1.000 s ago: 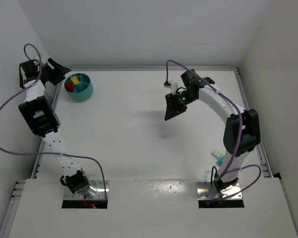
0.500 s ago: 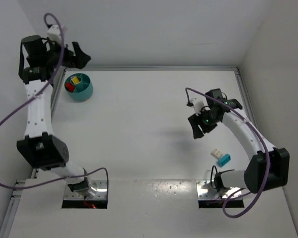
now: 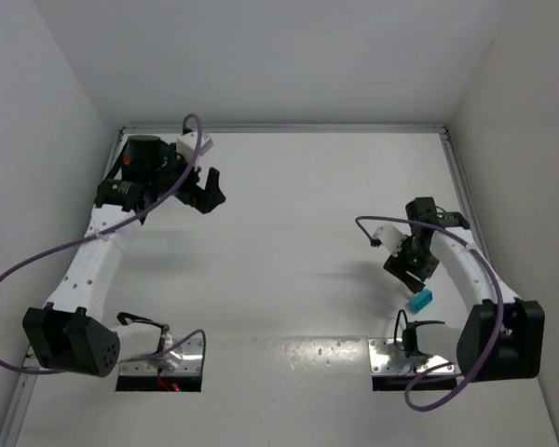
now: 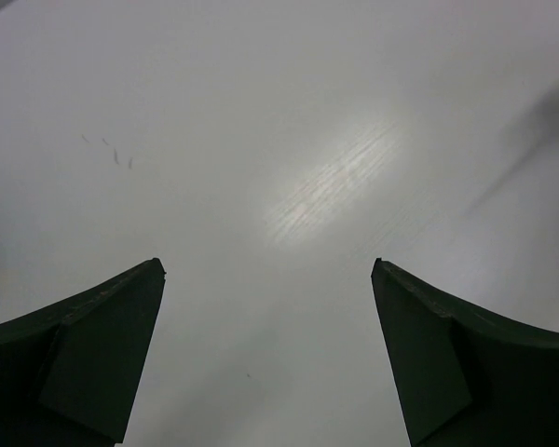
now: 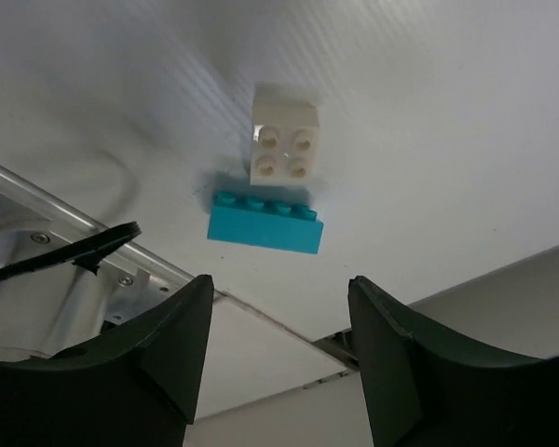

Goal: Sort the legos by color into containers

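White table: right claw hovers above cyan lego.

Plain white bench, and lying on it are a cyan lego and a white lego, right beside each other near the front-right edge.

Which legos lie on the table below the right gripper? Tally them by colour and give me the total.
White brick: 1
Cyan brick: 1
Total: 2
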`<move>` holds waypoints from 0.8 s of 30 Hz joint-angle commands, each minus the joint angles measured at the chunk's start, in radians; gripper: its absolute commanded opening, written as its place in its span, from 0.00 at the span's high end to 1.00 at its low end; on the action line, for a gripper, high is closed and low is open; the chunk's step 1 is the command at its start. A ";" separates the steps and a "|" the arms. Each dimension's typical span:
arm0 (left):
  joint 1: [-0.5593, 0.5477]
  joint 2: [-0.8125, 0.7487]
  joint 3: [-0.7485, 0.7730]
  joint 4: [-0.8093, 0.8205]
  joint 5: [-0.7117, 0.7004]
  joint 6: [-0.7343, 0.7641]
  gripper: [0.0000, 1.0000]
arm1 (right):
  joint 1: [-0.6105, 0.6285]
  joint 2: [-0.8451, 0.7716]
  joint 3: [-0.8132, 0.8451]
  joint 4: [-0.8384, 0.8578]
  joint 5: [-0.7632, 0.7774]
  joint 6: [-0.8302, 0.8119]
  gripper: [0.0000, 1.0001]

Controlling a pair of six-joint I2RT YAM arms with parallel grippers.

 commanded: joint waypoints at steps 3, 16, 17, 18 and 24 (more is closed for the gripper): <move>-0.025 -0.126 -0.077 0.049 -0.019 0.018 0.00 | -0.020 0.117 0.001 0.020 0.045 -0.122 0.40; 0.012 -0.158 -0.177 0.080 0.007 0.008 0.00 | -0.029 0.383 0.065 0.059 -0.045 -0.036 0.40; 0.012 -0.158 -0.188 0.080 0.007 0.008 0.00 | -0.029 0.392 0.065 0.068 -0.045 -0.026 0.40; 0.021 -0.158 -0.188 0.089 0.007 -0.002 0.00 | -0.029 0.403 0.065 0.078 -0.054 -0.025 0.40; 0.031 -0.158 -0.199 0.128 -0.030 -0.057 0.00 | -0.029 0.463 0.044 0.118 -0.024 -0.015 0.40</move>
